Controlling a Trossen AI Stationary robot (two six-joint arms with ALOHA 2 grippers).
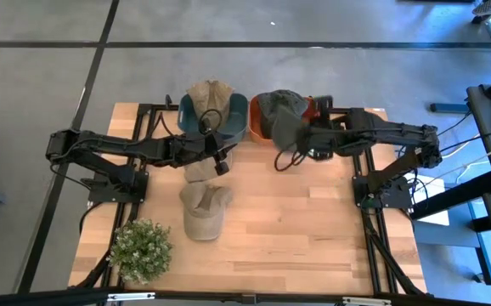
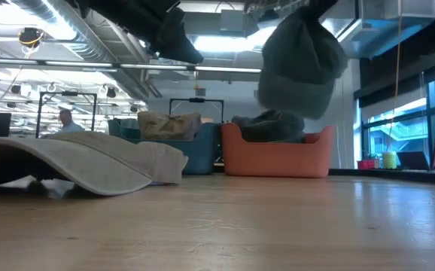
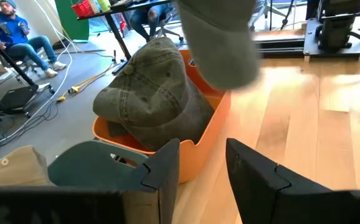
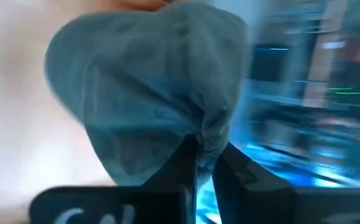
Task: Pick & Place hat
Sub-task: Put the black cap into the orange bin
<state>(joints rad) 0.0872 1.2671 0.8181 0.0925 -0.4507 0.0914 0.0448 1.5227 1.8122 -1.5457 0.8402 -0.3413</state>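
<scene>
Two bins sit side by side at the far edge of the table [image 1: 313, 246], and everything nearer leads up to them. Nearest, at about seven o'clock from the table's middle, stands a small potted plant [image 1: 141, 249]. Just beyond it, near the centre and a little toward nine o'clock, a tan hat [image 1: 203, 210] lies flat on the bare wood, apart from both arms.

Farther on, the left gripper [image 1: 220, 158] hangs above the table just in front of the blue bin [image 1: 237, 115], its fingers [image 3: 167, 165] spread apart and holding nothing. The blue bin, at about eleven o'clock, carries another tan hat [image 1: 210, 95] draped over its far rim.

Toward one o'clock the right gripper [image 4: 205, 158] is pinched tight on a fold of a grey-green hat [image 1: 286, 127], which dangles clear of the table in front of the orange bin [image 2: 278, 156]. In the low view that hanging hat [image 2: 300, 64] is well above the bin's rim. A second dark hat [image 3: 152, 93] fills the orange bin itself, heaped above its walls.

Beyond the table, a seated person [image 3: 18, 40] shows in the room.
</scene>
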